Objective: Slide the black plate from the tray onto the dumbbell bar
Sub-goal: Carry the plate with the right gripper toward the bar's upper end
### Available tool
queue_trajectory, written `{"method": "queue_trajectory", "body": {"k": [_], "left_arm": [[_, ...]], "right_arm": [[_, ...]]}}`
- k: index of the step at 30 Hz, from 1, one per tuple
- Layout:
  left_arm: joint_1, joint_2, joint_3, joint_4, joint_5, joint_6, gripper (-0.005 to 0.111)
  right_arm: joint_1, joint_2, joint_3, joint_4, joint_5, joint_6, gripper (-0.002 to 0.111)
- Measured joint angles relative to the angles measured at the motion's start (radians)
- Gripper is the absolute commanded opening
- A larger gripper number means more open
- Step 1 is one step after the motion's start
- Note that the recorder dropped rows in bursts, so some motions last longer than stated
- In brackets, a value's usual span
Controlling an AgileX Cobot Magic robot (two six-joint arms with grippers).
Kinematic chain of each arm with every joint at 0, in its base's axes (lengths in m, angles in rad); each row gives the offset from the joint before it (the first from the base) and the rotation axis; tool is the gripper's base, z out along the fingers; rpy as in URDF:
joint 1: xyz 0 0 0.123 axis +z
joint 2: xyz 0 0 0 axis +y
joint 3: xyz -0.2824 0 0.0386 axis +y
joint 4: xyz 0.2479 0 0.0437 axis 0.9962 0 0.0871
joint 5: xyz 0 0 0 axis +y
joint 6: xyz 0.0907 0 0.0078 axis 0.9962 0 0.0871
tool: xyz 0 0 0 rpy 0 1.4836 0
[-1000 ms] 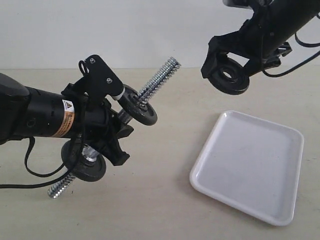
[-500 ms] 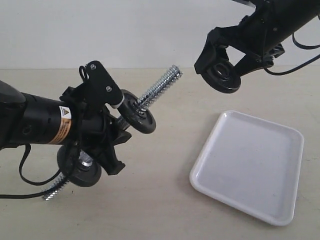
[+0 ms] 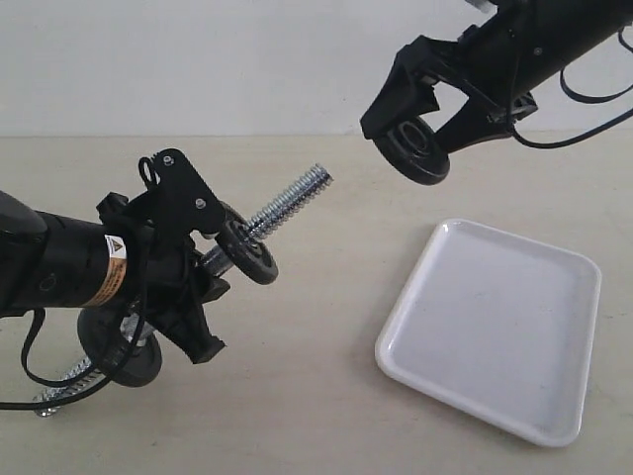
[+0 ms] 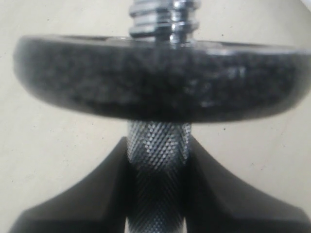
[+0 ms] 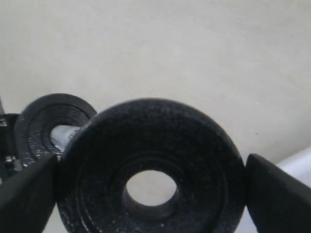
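Note:
My right gripper (image 3: 415, 148) is shut on the black plate (image 3: 417, 153), held in the air up and to the right of the bar's free end; in the right wrist view the black plate (image 5: 150, 167) fills the space between both fingers (image 5: 26, 196). The dumbbell bar (image 3: 287, 201) is tilted, its threaded tip pointing up-right. My left gripper (image 3: 188, 272) is shut on its knurled middle (image 4: 158, 160). One black disc (image 3: 247, 252) sits on the bar's upper half, another (image 3: 119, 351) near its lower end. The white tray (image 3: 495, 327) lies bare at the right.
A pale wooden tabletop (image 3: 316, 396) runs under everything, with a plain white wall behind. Cables trail from both arms at the frame edges. The bar's lower threaded end (image 3: 54, 396) nearly touches the table at the left.
My right gripper carried the plate left and slightly up, closer to the bar's tip. The left arm drew the bar left and downward.

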Motion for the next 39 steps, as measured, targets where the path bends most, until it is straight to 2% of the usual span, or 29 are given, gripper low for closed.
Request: {"method": "queue_trajectory", "body": {"k": [16,24,39], "left_arm": [[0.000,0.000,0.000,0.000,0.000,0.002,0.004],[0.000,0.000,0.000,-0.002,0.000,0.006,0.004],[0.000,0.000,0.000,-0.002,0.000,0.009,0.004]], "right_arm": [[0.000,0.038,-0.002,0.201,0.067,-0.091,0.000],[0.000,0.085,-0.007,0.211,0.094,-0.123,0.000],[0.000,0.201,-0.121,0.260,0.119,-0.136,0.000]]}}
